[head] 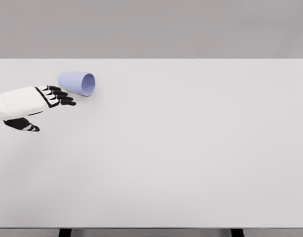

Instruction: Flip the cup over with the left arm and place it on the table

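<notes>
Lavender cup (77, 82), lying on its side on white table (191, 148), mouth facing right. Left hand (40, 101) just beside it, fingers (62, 97) extended and spread, holding nothing.

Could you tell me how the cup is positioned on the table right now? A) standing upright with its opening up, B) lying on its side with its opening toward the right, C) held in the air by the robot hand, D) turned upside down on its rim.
B: the cup lies on its side on the table, open end facing right, with the left robot hand open just beside it.
</notes>
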Motion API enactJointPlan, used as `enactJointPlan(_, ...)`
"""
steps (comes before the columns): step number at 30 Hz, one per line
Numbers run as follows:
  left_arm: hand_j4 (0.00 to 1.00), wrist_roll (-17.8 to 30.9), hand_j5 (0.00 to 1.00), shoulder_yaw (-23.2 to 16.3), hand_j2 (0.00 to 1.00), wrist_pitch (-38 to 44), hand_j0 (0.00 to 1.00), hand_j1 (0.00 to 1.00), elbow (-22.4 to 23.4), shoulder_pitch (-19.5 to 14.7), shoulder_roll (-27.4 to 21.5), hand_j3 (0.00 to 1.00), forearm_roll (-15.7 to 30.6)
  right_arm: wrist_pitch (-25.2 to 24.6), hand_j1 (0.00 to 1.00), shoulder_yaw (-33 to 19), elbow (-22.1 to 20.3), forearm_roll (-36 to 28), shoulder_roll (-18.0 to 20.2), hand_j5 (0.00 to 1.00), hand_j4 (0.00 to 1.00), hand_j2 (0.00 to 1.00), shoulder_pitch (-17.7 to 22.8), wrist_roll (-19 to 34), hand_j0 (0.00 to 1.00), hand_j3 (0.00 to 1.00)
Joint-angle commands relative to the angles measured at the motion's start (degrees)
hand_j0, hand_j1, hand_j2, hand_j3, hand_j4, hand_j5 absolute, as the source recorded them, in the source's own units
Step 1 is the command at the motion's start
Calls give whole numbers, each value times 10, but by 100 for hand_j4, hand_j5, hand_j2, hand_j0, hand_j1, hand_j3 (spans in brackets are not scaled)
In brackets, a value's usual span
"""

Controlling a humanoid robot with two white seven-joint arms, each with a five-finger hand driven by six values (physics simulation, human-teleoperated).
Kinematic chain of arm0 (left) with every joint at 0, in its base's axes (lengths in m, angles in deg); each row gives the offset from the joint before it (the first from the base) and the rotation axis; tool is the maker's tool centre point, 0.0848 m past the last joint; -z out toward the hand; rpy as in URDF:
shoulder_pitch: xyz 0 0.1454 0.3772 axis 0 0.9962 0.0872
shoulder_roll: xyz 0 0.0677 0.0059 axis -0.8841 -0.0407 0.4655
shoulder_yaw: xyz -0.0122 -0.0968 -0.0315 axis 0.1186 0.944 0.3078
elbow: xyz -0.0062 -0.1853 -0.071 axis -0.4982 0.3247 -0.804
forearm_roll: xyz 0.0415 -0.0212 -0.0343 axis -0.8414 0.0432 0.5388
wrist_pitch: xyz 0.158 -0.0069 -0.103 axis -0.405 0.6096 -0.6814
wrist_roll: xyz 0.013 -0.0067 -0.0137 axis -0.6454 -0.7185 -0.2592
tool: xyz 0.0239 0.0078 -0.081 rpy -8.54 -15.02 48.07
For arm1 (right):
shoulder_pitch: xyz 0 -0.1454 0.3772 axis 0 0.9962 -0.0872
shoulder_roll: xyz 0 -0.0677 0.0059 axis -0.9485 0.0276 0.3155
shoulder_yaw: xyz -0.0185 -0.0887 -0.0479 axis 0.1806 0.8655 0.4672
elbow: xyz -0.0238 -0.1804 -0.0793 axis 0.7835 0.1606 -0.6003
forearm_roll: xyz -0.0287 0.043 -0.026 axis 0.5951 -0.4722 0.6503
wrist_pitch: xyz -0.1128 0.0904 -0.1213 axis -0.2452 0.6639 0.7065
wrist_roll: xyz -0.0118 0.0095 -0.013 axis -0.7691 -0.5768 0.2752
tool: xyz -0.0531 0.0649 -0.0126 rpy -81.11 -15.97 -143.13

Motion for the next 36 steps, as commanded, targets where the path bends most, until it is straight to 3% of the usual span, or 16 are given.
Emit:
enactJointPlan(1, 100, 0, 100, -1, 100, 1, 100, 100, -3, 0, -1, 100, 4, 0, 100, -2, 1, 0, 0, 100, 100, 100, 0, 0, 100, 100)
enactJointPlan(4, 100, 0, 100, -1, 100, 1, 100, 100, -2, -3, 2, 100, 8, 0, 100, 3, 0, 0, 0, 100, 100, 100, 0, 1, 100, 100)
enactJointPlan(8, 100, 1, 100, -2, 100, 1, 100, 100, 21, -11, 4, 100, 110, 0, 100, 2, 0, 0, 0, 100, 100, 100, 0, 1, 100, 100)
enactJointPlan(10, 100, 1, 100, -20, 100, 1, 100, 100, 60, -16, 19, 100, 110, 0, 100, 3, 0, 0, 0, 100, 100, 100, 0, 1, 100, 100)
enactJointPlan(12, 100, 0, 100, -68, 100, 1, 100, 100, 140, -70, 52, 100, 108, 0, 100, 3, 0, 0, 0, 100, 100, 100, 0, 1, 100, 100)
enactJointPlan(13, 100, -1, 100, -98, 100, 1, 100, 100, 156, -100, 58, 100, 110, 0, 100, 3, 0, 0, 0, 100, 100, 100, 0, 1, 100, 100)
enactJointPlan(14, 100, 0, 100, -102, 100, 1, 100, 100, 165, -117, 59, 100, 115, 0, 100, 3, 0, 0, 0, 100, 100, 100, 0, 1, 100, 100)
enactJointPlan(17, 100, -7, 100, -117, 100, 1, 100, 100, 225, -156, 110, 100, 108, 0, 100, 3, 0, 0, 0, 100, 100, 100, 0, 1, 100, 100)
enactJointPlan(19, 100, 1, 100, -122, 100, 1, 100, 100, 229, -168, 121, 100, 106, 0, 100, 3, 0, 0, 0, 100, 100, 100, 0, 1, 100, 100)
enactJointPlan(22, 100, 37, 100, -201, 100, 1, 100, 100, 290, -212, 144, 100, 110, 0, 100, 3, 0, 0, 0, 100, 100, 100, 0, 1, 100, 100)
enactJointPlan(25, 100, 85, 100, -202, 100, 1, 100, 100, 306, -237, 149, 100, 110, 0, 100, 3, 0, 0, 0, 100, 100, 100, 0, 1, 100, 100)
enactJointPlan(27, 100, 85, 100, -210, 100, 1, 100, 100, 316, -265, 154, 100, 112, 0, 100, 3, 0, 0, 0, 100, 100, 100, 0, 1, 100, 100)
enactJointPlan(32, 100, 87, 100, -210, 100, 1, 100, 100, 350, -292, 191, 100, 130, 0, 100, 3, 0, 0, 0, 100, 100, 100, 0, 1, 100, 100)
enactJointPlan(36, 100, 84, 100, -211, 100, 1, 100, 100, 440, -318, 246, 100, 128, 0, 100, 3, 0, 0, 0, 100, 100, 100, 0, 1, 100, 100)
